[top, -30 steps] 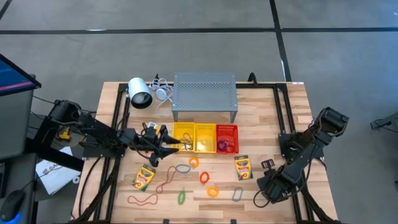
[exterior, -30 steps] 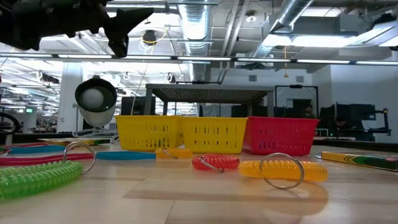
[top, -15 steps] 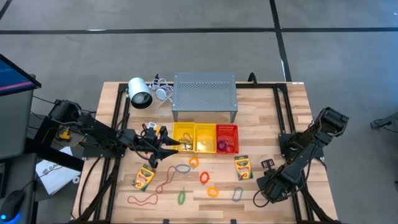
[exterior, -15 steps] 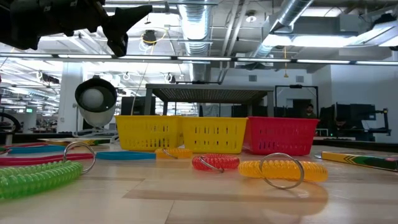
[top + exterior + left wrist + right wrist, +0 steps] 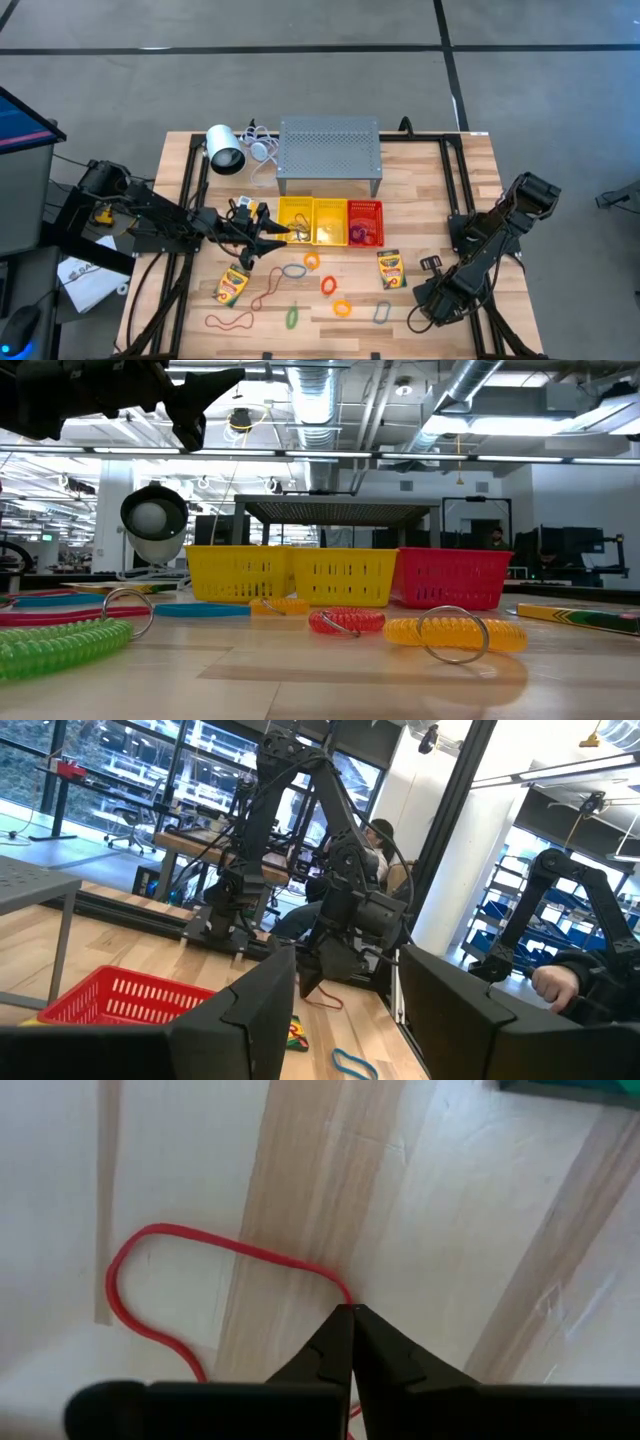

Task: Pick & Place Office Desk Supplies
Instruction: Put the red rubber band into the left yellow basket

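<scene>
Right gripper (image 5: 352, 1312) is pinched shut on the red rubber band (image 5: 150, 1280) near the surface's front-right corner; its loop trails sideways from the tips, so lift straight up.

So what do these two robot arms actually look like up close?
Both are dark, nearly black, built from chunky jointed sections with black cables running along them. The left arm has a small yellow label near its base. The right arm has a boxy block at its elbow. Each finishes in two matte black fingers, tapering to slim points.
</scene>
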